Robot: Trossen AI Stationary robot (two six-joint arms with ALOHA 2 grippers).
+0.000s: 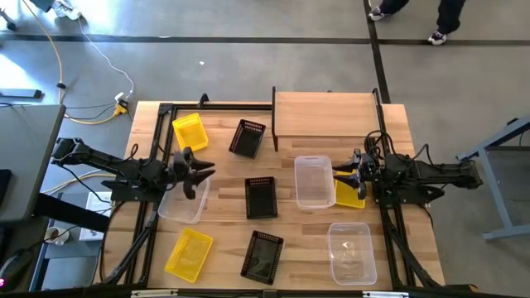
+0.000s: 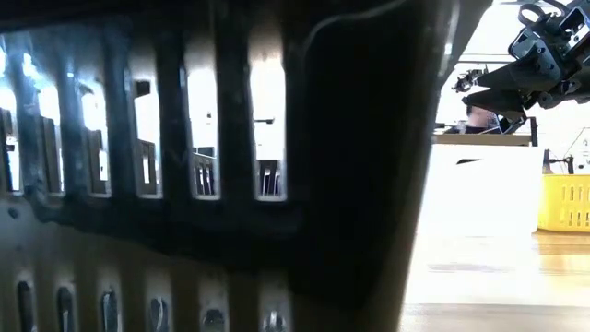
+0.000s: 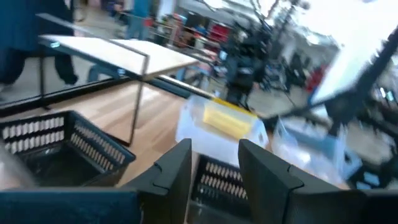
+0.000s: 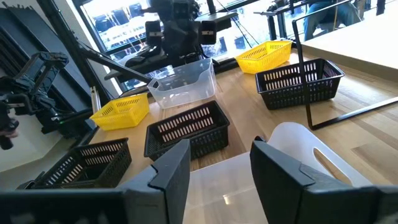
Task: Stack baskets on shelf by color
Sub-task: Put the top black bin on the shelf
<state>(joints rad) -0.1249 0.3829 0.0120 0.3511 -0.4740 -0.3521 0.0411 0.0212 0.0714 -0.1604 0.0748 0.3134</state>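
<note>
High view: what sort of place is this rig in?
Probably a robotics lab or workshop: bare concrete floor, loose cables running to a plug, a wooden table on a black frame, and a person's feet passing behind.

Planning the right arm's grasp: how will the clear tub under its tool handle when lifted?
The clear tub looks empty and thin-walled, so probably light and slightly flexible. Its smooth plastic may slip. The right tool sits open at its rim.
</note>
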